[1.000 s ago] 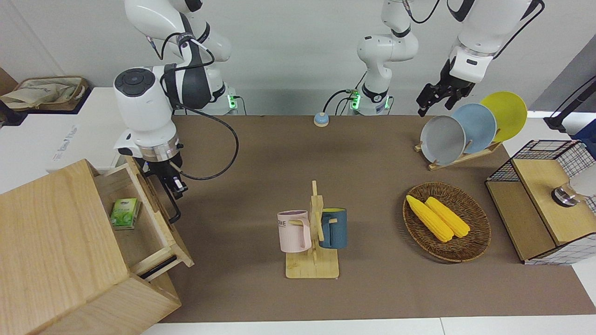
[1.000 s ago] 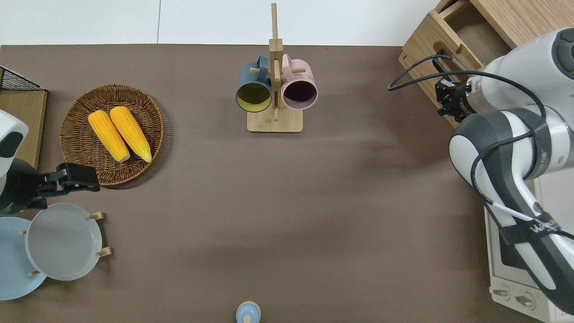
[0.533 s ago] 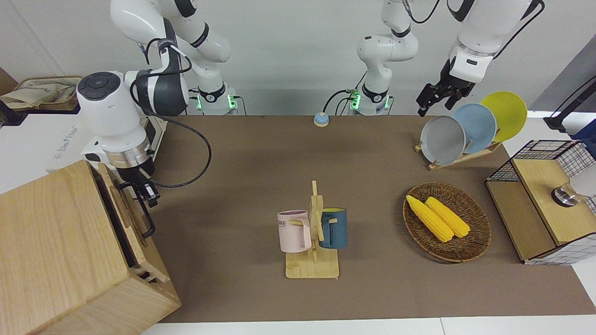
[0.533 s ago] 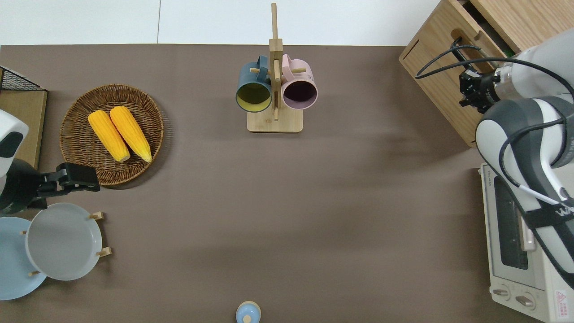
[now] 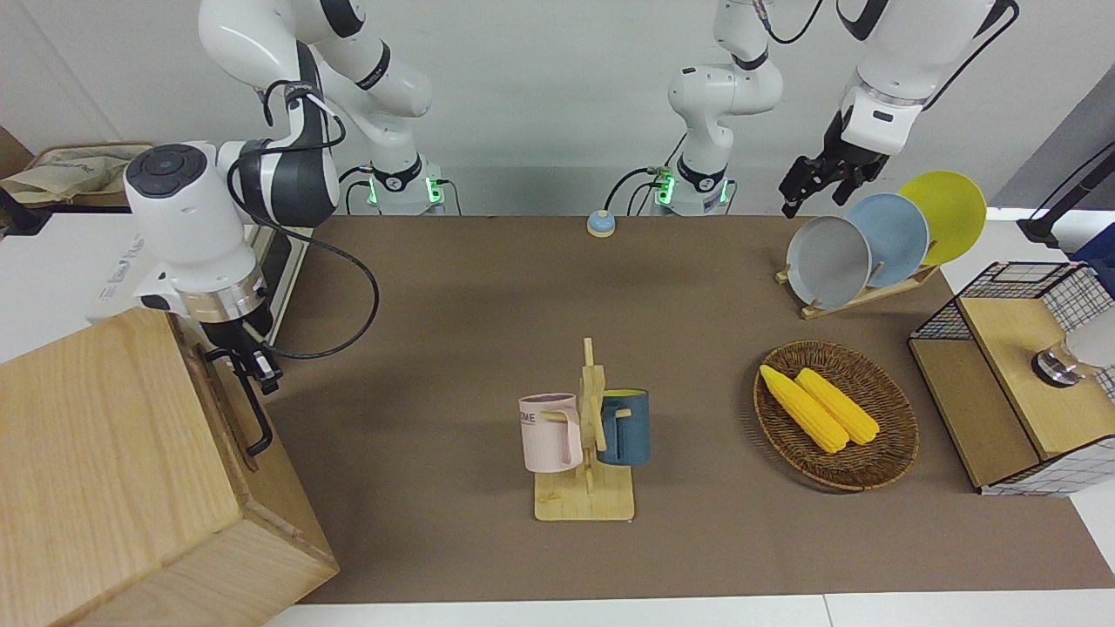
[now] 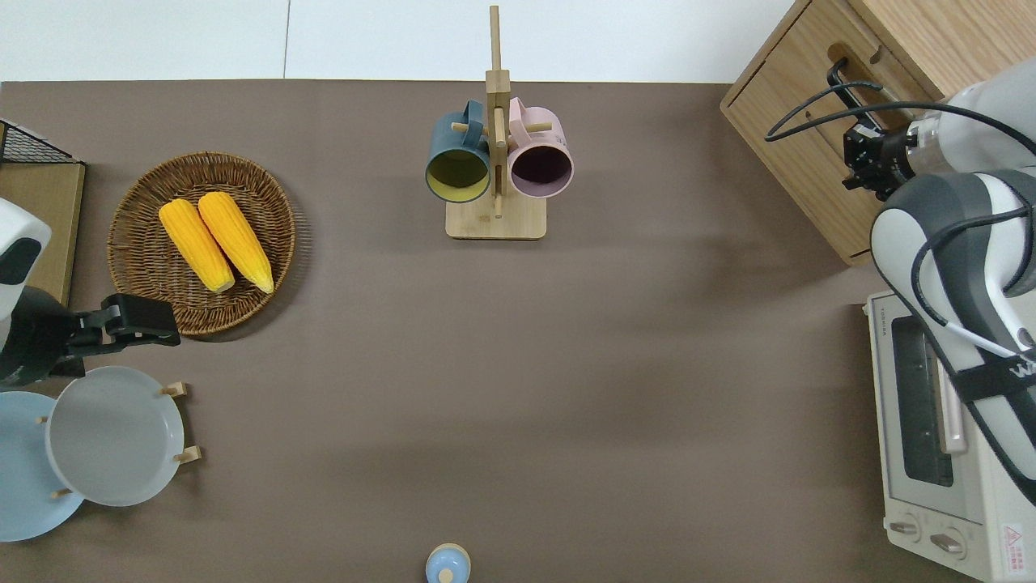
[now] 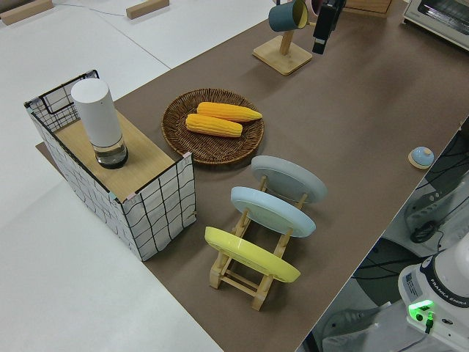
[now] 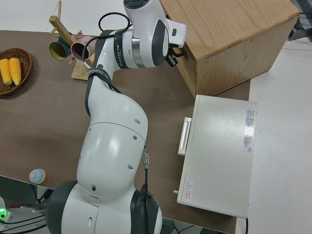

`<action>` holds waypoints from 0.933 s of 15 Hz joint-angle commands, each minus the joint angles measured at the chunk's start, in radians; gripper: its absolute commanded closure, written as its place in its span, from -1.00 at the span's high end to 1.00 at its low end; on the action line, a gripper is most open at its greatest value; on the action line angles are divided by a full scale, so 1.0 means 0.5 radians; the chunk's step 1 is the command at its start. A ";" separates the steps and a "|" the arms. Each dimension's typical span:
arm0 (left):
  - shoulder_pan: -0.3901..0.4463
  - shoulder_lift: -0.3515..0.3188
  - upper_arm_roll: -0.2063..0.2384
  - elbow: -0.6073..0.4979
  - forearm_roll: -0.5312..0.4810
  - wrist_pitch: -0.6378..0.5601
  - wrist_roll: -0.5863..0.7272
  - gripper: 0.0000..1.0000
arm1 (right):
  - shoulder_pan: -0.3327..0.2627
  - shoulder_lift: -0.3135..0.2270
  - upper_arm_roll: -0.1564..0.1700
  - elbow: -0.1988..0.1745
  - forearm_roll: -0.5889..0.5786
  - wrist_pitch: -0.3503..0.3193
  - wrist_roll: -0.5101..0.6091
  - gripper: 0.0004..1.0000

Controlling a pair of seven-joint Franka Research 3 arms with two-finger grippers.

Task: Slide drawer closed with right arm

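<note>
At the right arm's end of the table, in the front view, we see the drawer (image 5: 228, 402) pushed flush into the big pale-wood box (image 5: 104, 470), with no gap showing along its front. Our right gripper (image 5: 246, 364) sits at the upper end of the black bar handle (image 5: 254, 411); whether its fingers are closed on the bar or merely pressed against it we cannot tell. We judge the slide essentially done, with only letting go and backing away left. The left arm is parked, its fingers open.

In the overhead view the drawer front lines up with the face of the box, and the right gripper (image 6: 864, 154) is at the handle. The toaster oven (image 6: 939, 453) stands nearer to the robots than the box, under the right arm's forearm, so we would mind it on the retreat. The mug rack (image 6: 495, 162), the corn basket (image 6: 202, 241) and the plate rack (image 6: 113, 437) lie well apart from the work.

The left side view shows mainly the wire-mesh box (image 7: 117, 172), basket and plates.

In the right side view the arm's wrist hides the gripper and handle.
</note>
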 commanded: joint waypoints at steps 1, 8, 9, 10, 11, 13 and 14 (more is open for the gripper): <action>-0.002 -0.017 0.009 0.007 -0.002 -0.034 0.018 0.99 | -0.088 0.098 -0.037 0.059 -0.157 0.174 -0.160 -1.00; -0.002 -0.017 0.009 0.007 -0.002 -0.031 0.018 0.99 | -0.046 0.058 -0.010 0.044 -0.154 0.077 -0.032 -1.00; -0.002 -0.017 0.009 0.007 -0.002 -0.034 0.018 0.99 | -0.039 0.037 0.015 0.044 -0.151 0.052 -0.016 -1.00; -0.002 -0.017 0.009 0.007 -0.002 -0.031 0.018 0.99 | -0.030 0.019 0.039 0.038 -0.151 0.034 -0.034 -1.00; -0.002 -0.017 0.009 0.007 -0.002 -0.034 0.018 0.99 | -0.012 -0.012 0.045 0.022 -0.151 0.018 -0.065 -1.00; -0.002 -0.017 0.009 0.007 -0.002 -0.031 0.018 0.99 | 0.046 -0.089 0.052 -0.017 -0.136 -0.043 -0.166 -0.92; -0.002 -0.017 0.009 0.007 -0.002 -0.031 0.018 0.99 | 0.068 -0.125 0.052 -0.036 -0.121 -0.086 -0.218 -0.69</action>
